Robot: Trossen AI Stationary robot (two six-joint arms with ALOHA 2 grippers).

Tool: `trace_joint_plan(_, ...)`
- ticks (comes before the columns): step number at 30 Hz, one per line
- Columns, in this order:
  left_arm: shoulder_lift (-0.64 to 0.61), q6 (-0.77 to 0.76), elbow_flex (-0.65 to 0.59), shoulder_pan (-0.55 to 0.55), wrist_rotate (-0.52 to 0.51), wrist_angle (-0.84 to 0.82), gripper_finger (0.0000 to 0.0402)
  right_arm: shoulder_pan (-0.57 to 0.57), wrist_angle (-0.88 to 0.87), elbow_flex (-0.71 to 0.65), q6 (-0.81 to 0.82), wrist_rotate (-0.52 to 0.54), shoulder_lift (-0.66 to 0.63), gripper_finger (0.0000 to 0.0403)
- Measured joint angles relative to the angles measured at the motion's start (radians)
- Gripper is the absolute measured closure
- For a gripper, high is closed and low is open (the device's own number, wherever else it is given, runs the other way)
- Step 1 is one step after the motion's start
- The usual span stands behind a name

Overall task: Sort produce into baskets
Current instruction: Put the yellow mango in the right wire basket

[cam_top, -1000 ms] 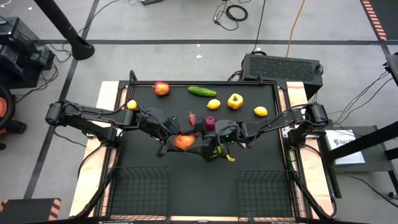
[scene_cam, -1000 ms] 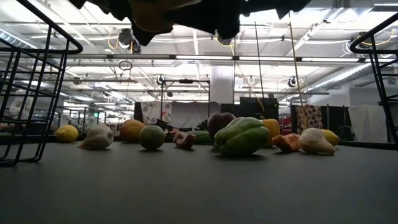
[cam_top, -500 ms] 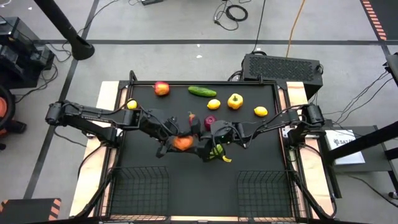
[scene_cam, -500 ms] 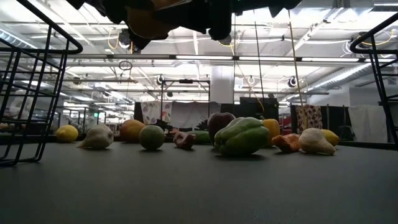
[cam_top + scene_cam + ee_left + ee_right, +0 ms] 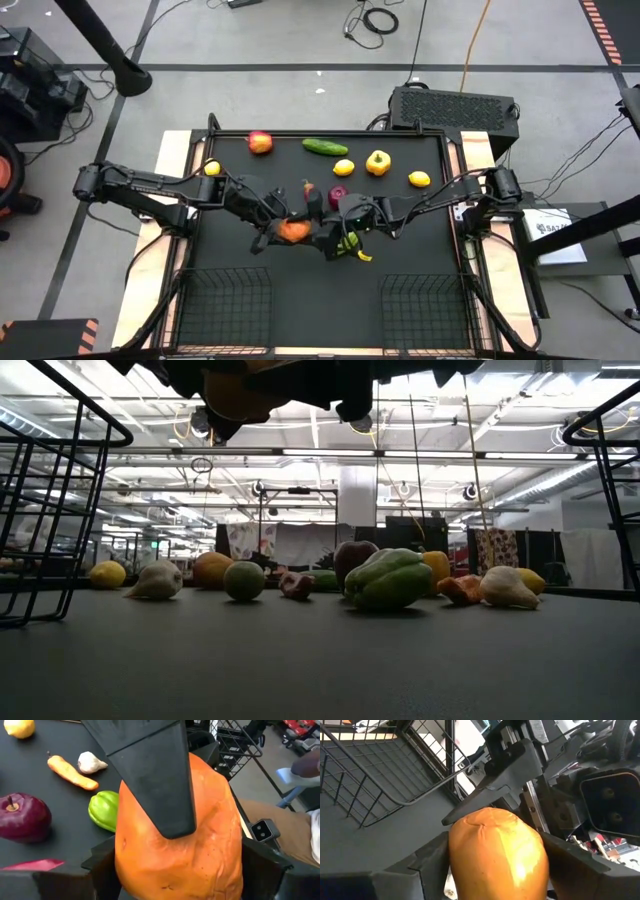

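An orange pepper (image 5: 293, 230) hangs in the air over the middle of the table, high above it in the low view (image 5: 240, 390). My left gripper (image 5: 283, 229) reaches it from the table's left and my right gripper (image 5: 318, 236) from the right; both are shut on it. The other produce lies on the black tabletop: a red apple (image 5: 260, 142), a cucumber (image 5: 325, 147), lemons (image 5: 343, 167), a yellow pepper (image 5: 378, 162), a purple onion (image 5: 340, 196) and a green pepper (image 5: 388, 580). Two wire baskets (image 5: 222, 305) (image 5: 425, 310) stand at the near edge. My left gripper pinches the orange pepper's two flanks (image 5: 125, 865) between its fingers, coming nearly level from the table's left. The pepper is lifted clear of the table. My right gripper has one finger (image 5: 427, 862) on each side of the pepper's blunt end (image 5: 457, 852), coming nearly level from the table's right. Its fingers are rolled against the left pair, so one of them (image 5: 150, 775) lies flat along the pepper.
Under the arms lie a carrot (image 5: 72, 772), a garlic bulb (image 5: 91, 762) and a red chili (image 5: 308, 188). A lime (image 5: 244, 580) and more garlic (image 5: 508, 588) show in the low view. A black grilled box (image 5: 455, 105) stands behind the table's far right corner.
My right gripper has gone a little toward the table's left, up to the orange pepper held by my left gripper, and its fingers now stand against it. The pepper has stayed in the air.
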Motion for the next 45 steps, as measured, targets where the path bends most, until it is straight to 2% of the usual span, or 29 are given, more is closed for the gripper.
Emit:
trace_joint_plan(8,0.0,-0.027,0.0,-0.001,-0.005,0.022,0.0091,0.027,-0.01,0.0,0.011,0.06,-0.004,0.0132)
trace_joint_plan(12,0.0,-0.032,0.0,0.0,-0.051,0.052,0.0056,0.04,-0.019,0.0,0.015,0.114,-0.003,0.0131)
trace_joint_plan(18,-0.001,-0.013,0.0,0.001,-0.059,0.064,0.0005,0.043,-0.04,0.0,0.025,0.109,-0.002,0.0133)
trace_joint_plan(22,-0.019,-0.005,0.0,0.002,-0.075,0.085,0.0009,0.05,-0.064,0.0,0.048,0.109,-0.002,0.0133)
trace_joint_plan(27,-0.077,0.01,0.0,0.003,-0.08,0.071,0.001,0.085,-0.108,-0.001,0.044,0.219,-0.01,0.0133)
trace_joint_plan(31,-0.146,0.012,0.0,0.002,-0.209,0.003,0.001,0.12,-0.175,-0.001,0.087,0.29,-0.05,0.0133)
trace_joint_plan(36,-0.209,0.016,0.0,0.002,-0.371,-0.094,0.001,0.172,-0.35,-0.001,0.297,0.356,-0.134,0.0133)
trace_joint_plan(45,-0.222,0.01,0.001,0.002,-0.409,-0.153,0.001,0.312,-0.794,0.0,0.911,0.362,-0.352,0.0133)
